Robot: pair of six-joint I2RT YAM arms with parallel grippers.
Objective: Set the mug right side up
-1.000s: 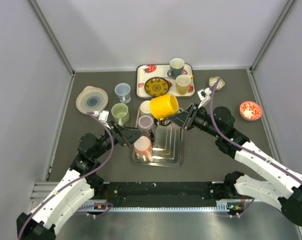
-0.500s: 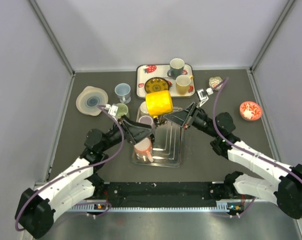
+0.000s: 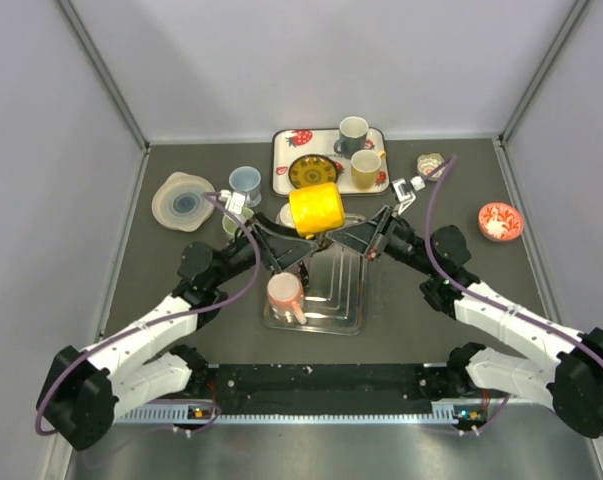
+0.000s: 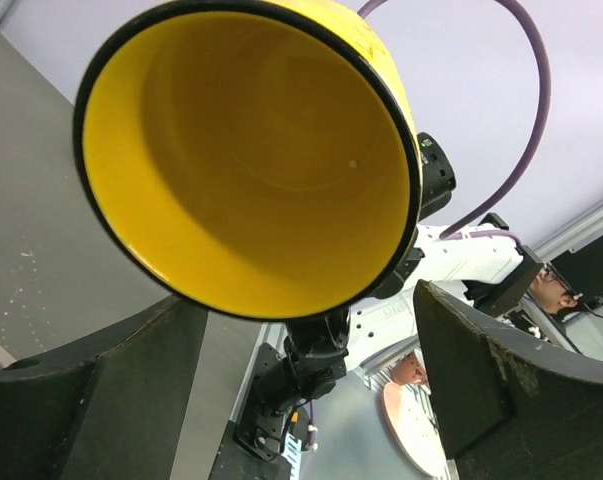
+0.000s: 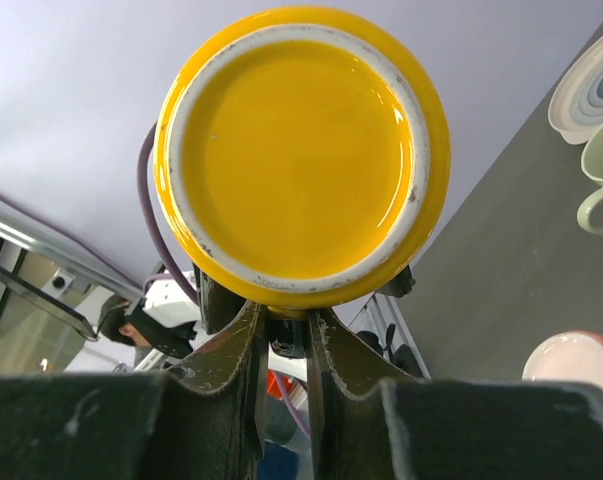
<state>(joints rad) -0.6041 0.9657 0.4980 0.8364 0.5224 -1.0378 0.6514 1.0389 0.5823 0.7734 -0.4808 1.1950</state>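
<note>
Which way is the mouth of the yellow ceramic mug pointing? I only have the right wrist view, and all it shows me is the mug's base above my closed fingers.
Observer: Sideways, toward the left gripper. The left wrist view looks straight into the yellow ceramic mug, which is empty.
Operator: Is that gripper on it?
Observer: No. It is open, with its jaws wide on either side of the rim, apparently not touching.
Operator: What is underneath the mug?
Observer: In the top view it hangs in the air, seemingly over the far end of the shiny rectangular tray.
</note>
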